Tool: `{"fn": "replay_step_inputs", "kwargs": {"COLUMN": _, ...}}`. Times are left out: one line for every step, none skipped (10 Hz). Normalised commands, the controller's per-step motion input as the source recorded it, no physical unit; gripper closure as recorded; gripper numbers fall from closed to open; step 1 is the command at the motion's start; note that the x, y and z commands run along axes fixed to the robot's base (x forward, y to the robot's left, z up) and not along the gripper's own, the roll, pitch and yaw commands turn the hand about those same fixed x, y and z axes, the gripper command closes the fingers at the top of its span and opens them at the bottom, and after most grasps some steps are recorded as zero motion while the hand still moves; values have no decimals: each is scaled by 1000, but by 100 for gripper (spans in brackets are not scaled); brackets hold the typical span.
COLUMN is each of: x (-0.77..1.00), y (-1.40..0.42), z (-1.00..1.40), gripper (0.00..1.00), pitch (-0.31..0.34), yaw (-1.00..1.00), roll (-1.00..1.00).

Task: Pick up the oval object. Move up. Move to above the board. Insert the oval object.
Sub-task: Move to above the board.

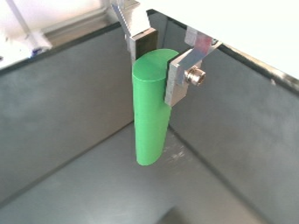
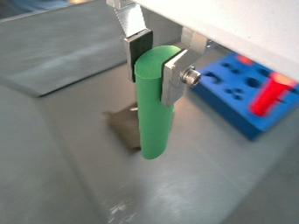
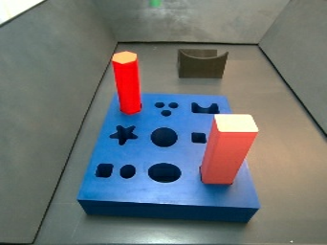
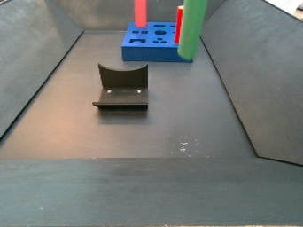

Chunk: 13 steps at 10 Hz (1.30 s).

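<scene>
My gripper (image 1: pixel 160 66) is shut on the upper end of the oval object (image 1: pixel 149 122), a long green peg with rounded sides that hangs upright below the fingers. Both wrist views show the grip (image 2: pixel 156 70) and the peg (image 2: pixel 155 122). In a side view the peg (image 4: pixel 192 31) hangs clear of the floor, and the gripper itself is out of frame. The board (image 2: pixel 239 96) is a thick blue block with shaped holes, off to one side of the peg. It shows in both side views (image 3: pixel 166 206) (image 4: pixel 148 49).
A red hexagonal peg (image 3: pixel 126 81) and a red square block (image 3: pixel 228 148) stand on the board. One red piece (image 2: pixel 274 92) shows in a wrist view. The dark fixture (image 4: pixel 120 86) stands on the floor between the peg and the board. Grey walls enclose the floor.
</scene>
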Motion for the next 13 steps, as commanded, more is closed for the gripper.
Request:
{"fn": "replay_step_inputs", "kwargs": {"x": 28, "y": -1000, "z": 64, "gripper": 100, "pitch": 268, "yaw": -574, "roll": 204}}
{"fn": "replay_step_inputs", "kwargs": {"x": 27, "y": -1000, "z": 67, "gripper": 100, "pitch": 141, "yaw": -276, "roll": 64}}
{"fn": "replay_step_inputs", "kwargs": {"x": 27, "y": -1000, "z": 68, "gripper": 100, "pitch": 94, "yaw": -141, "roll": 32}}
{"fn": "replay_step_inputs", "kwargs": {"x": 26, "y": -1000, "z": 72, "gripper": 100, "pitch": 51, "yaw": -50, "roll": 12}}
{"fn": "replay_step_inputs", "kwargs": {"x": 25, "y": -1000, "z": 73, "gripper": 100, "pitch": 40, "yaw": -34, "roll": -1}}
{"fn": "replay_step_inputs", "kwargs": {"x": 26, "y": -1000, "z": 76, "gripper": 100, "pitch": 21, "yaw": -8, "roll": -3}}
{"fn": "replay_step_inputs", "kwargs": {"x": 26, "y": -1000, "z": 78, "gripper": 100, "pitch": 24, "yaw": -4, "roll": -7}}
{"fn": "replay_step_inputs", "kwargs": {"x": 28, "y": -1000, "z": 85, "gripper": 100, "pitch": 32, "yaw": 5, "roll": -15}}
{"fn": "replay_step_inputs", "kwargs": {"x": 31, "y": -1000, "z": 89, "gripper": 100, "pitch": 42, "yaw": 2, "roll": -6}}
{"fn": "replay_step_inputs", "kwargs": {"x": 40, "y": -1000, "z": 92, "gripper": 100, "pitch": 60, "yaw": 2, "roll": 0}}
{"fn": "replay_step_inputs", "kwargs": {"x": 48, "y": -1000, "z": 93, "gripper": 100, "pitch": 72, "yaw": 7, "roll": -5}}
{"fn": "replay_step_inputs", "kwargs": {"x": 70, "y": -1000, "z": 94, "gripper": 100, "pitch": 95, "yaw": 5, "roll": -2}}
{"fn": "replay_step_inputs", "kwargs": {"x": 80, "y": -1000, "z": 96, "gripper": 100, "pitch": 107, "yaw": 5, "roll": -8}}
